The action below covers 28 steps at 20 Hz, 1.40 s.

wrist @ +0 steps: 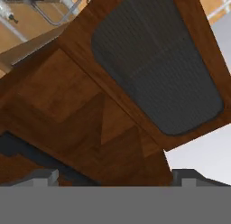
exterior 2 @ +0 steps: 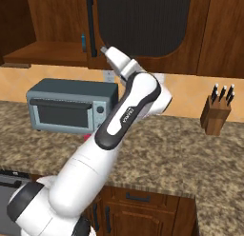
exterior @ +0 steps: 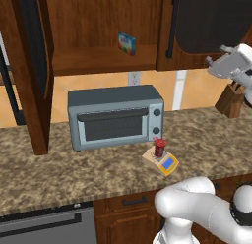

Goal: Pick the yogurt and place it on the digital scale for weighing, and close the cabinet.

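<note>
While your hand point(exterior: 212, 62) hangs high by the closed right door of the cabinet point(exterior: 206, 26), holding nothing, its fingers stand well apart. Below, the yogurt point(exterior: 159, 147) stands upright on the digital scale point(exterior: 162, 161) on the table point(exterior: 59, 174), just in front of the toaster oven point(exterior: 115, 116). The left cabinet door point(exterior: 30, 66) hangs open, a blue-green box point(exterior: 126, 43) on the shelf inside.

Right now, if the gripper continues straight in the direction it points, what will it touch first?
Probably the dark brown wooden wall cabinet, near its dark-panelled door. The gripper is raised toward that cabinet front, though the exact contact spot is unclear because depth is hard to judge.
</note>
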Available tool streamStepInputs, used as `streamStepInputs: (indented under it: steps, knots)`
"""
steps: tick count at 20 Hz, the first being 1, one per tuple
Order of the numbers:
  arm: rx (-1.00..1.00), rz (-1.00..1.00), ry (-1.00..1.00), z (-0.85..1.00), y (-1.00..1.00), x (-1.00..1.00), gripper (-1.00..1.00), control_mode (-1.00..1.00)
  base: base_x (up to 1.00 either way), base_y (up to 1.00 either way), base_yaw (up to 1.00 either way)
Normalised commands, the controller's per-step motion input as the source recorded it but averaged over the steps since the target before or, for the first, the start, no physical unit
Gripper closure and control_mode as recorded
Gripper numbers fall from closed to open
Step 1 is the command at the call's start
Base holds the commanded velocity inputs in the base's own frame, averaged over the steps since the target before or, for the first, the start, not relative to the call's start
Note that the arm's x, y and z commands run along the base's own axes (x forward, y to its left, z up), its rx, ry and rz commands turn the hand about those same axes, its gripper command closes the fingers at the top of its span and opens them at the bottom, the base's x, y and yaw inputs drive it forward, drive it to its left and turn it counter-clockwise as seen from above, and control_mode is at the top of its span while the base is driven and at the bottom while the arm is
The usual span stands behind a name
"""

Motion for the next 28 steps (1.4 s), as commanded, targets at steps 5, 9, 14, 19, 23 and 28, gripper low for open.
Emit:
streamStepInputs:
  steps: [5,9,14,19,23,28]
  knots:
    - [0.02,0.00,-0.26,-0.01,0.98,-1.00,-1.00,-1.00,0.00,0.00,0.00]
    - [0.05,0.00,-0.04,-0.17,1.00,-0.72,-1.00,-1.00,0.00,0.00,0.00]
    - [0.04,-0.13,0.00,-0.06,1.00,-0.29,-1.00,-1.00,0.00,0.00,0.00]
    - [0.29,-0.19,-0.06,0.24,0.84,-0.17,-1.00,-1.00,0.00,0.00,0.00]
    - [0.48,-0.02,0.00,0.22,0.46,-0.24,-1.00,-1.00,0.00,0.00,0.00]
    - [0.40,0.13,0.00,-0.31,0.51,-0.10,-1.00,-1.00,0.00,0.00,0.00]
